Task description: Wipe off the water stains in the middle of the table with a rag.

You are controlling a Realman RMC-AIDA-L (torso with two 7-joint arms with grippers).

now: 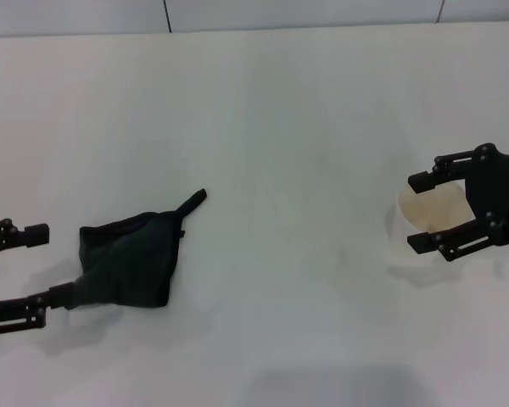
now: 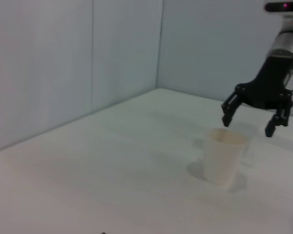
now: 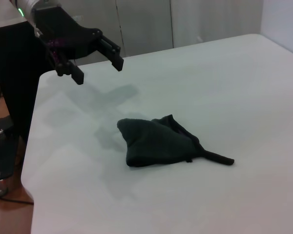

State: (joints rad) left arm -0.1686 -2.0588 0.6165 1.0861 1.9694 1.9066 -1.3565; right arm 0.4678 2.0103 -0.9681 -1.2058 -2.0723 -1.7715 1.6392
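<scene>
Rag (image 1: pixel 127 267): dark cloth, lying crumpled on the table (image 1: pixel 280 110), on my left side and short of the middle. Nothing holds it. It bunches into a rough wedge with one thin tail; the long axis runs from the bulky end near my left gripper (image 1: pixel 21 271) out along the tail, which points diagonally toward the table's middle and far edge. The right wrist view confirms the shape: broad folded body, tail trailing away from my left arm.

Left gripper: jaws spread, hovering just beside the rag's bulky end. The head view makes one finger look as if it touches the cloth; the right wrist view shows the gripper raised above the table, apart from it. Judgement: this fits either reaching for the rag or having let it go.

Water stains: none that I can make out mid-table.

Right gripper (image 1: pixel 454 208): jaws spread, hanging over a pale paper cup (image 2: pixel 223 156) standing upright on my right, not gripping it.
</scene>
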